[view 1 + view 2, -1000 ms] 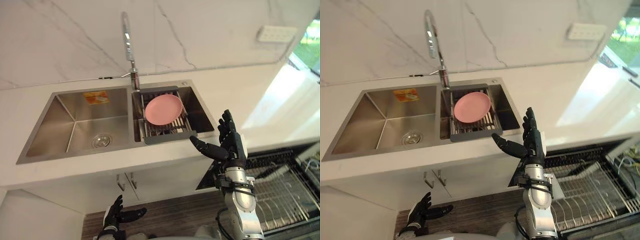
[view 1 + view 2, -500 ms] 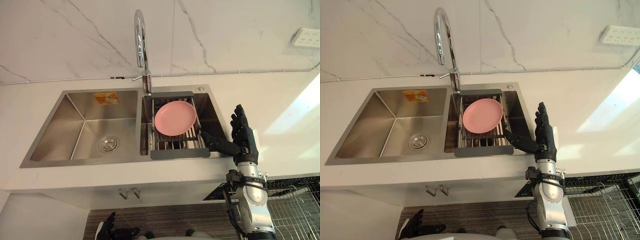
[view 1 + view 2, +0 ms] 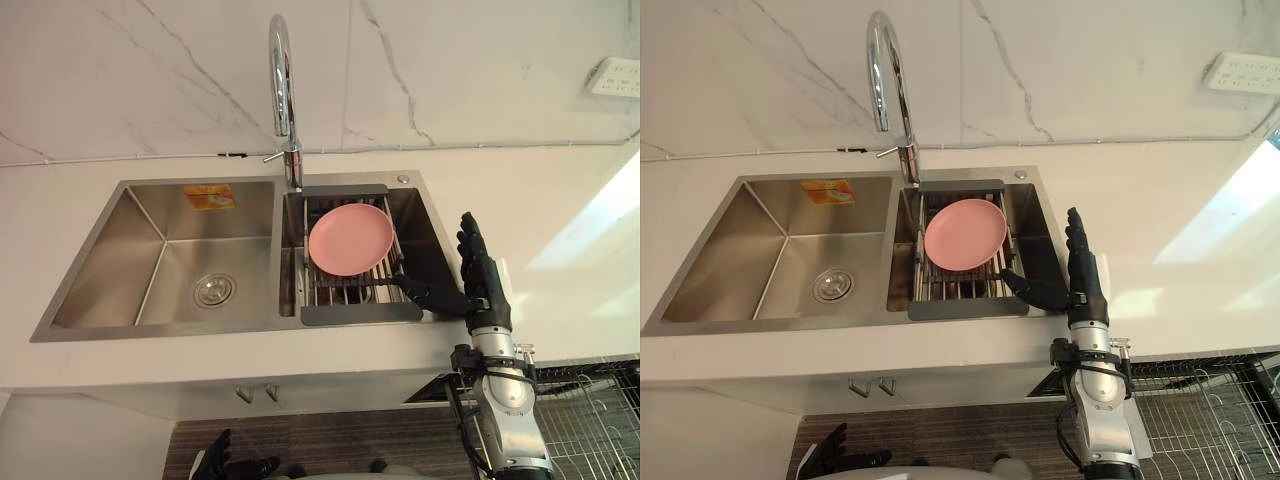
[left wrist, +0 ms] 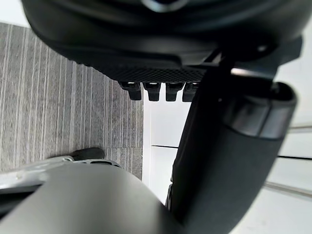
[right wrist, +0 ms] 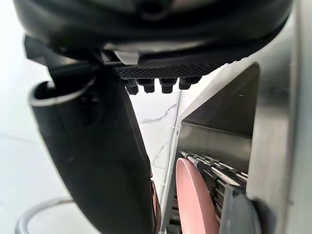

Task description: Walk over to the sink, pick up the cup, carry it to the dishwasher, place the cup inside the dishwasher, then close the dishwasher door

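Note:
A pink plate (image 3: 349, 238) lies on a grey drying rack (image 3: 362, 313) set over the right basin of the steel double sink (image 3: 120, 330). I see no cup. My right hand (image 3: 482, 285) is raised just right of the sink's front right corner. It is open, fingers straight up, thumb stretched toward the rack's front corner without touching the plate. In the right wrist view the plate (image 5: 192, 200) shows edge-on past the thumb (image 5: 97, 161). My left hand (image 3: 235, 467) hangs low by the floor, open and holding nothing.
A tall curved faucet (image 3: 281, 80) rises behind the divider between the basins. The left basin has its drain (image 3: 213, 290) and an orange label on its back wall. White counter surrounds the sink, with a wall socket (image 3: 615, 75) at the back right. The open dishwasher's wire rack (image 3: 600, 420) shows at lower right.
The whole view has swung round to face the sink squarely. My right hand has come nearer the rack's front right corner, thumb now reaching over it. The left hand stays low.

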`<state>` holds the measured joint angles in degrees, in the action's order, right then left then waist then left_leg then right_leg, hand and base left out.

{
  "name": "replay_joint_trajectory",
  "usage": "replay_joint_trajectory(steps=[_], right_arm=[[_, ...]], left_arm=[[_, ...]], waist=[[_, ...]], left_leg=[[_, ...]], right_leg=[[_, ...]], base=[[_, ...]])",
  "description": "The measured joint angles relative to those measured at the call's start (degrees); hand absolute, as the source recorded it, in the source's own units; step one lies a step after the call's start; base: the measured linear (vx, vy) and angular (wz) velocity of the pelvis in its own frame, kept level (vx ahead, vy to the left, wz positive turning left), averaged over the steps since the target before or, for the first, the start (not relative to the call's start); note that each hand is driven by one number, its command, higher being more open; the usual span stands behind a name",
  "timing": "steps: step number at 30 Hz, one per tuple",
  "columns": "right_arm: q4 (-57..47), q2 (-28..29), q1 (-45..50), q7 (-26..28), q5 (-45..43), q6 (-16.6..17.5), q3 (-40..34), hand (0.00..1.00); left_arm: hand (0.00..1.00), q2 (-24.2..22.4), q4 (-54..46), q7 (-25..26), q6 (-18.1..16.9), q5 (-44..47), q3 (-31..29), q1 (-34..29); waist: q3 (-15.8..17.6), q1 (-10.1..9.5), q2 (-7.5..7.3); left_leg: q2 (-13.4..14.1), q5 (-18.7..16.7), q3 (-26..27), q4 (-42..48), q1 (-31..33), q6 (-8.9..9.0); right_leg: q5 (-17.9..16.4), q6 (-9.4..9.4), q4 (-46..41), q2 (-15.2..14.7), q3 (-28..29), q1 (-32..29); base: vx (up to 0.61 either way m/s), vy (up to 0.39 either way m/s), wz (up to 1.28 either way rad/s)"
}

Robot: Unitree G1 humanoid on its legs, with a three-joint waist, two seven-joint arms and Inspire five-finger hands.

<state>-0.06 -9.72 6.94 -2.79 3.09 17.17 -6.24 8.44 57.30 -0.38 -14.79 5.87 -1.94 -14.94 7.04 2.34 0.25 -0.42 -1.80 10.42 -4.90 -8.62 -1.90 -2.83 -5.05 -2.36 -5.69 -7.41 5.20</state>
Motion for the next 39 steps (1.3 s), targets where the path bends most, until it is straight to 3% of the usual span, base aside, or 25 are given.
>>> replay_joint_trajectory(steps=[6,22,39], right_arm=[[-2.6,-2.7,-0.4,-1.0,7.6,-0.8,0.0,1.0],[-3.3,-8.6,-3.3,-1.0,20.1,-3.4,-0.1,1.0],[4.4,-9.4,-7.6,-5.2,33.7,-3.4,2.3,1.0]], left_arm=[[1.0,-0.3,-0.1,-0.9,-0.4,-0.1,-1.8,-0.4],[1.0,-0.7,-0.6,-1.7,0.1,-0.4,-3.2,-0.9],[1.0,-0.5,-1.0,-2.3,1.9,-1.4,-3.2,-1.2]], waist=[[-0.6,-0.18,-0.76],[-0.9,-0.11,-0.96],[-2.6,-0.24,-0.98]], left_leg=[[0.0,0.3,0.0,0.0,0.1,0.5],[0.0,0.4,-0.2,0.0,0.7,0.66],[-0.2,1.5,-0.5,-0.1,2.4,0.43]], right_leg=[[0.1,-0.11,0.8,-0.1,-0.9,0.8],[0.1,-0.16,0.8,-0.3,-1.9,0.6],[0.7,-0.21,1.5,-0.4,-2.9,-0.4]], base=[[0.03,-0.018,0.07],[-0.02,-0.016,0.03],[-0.02,-0.016,0.02]])
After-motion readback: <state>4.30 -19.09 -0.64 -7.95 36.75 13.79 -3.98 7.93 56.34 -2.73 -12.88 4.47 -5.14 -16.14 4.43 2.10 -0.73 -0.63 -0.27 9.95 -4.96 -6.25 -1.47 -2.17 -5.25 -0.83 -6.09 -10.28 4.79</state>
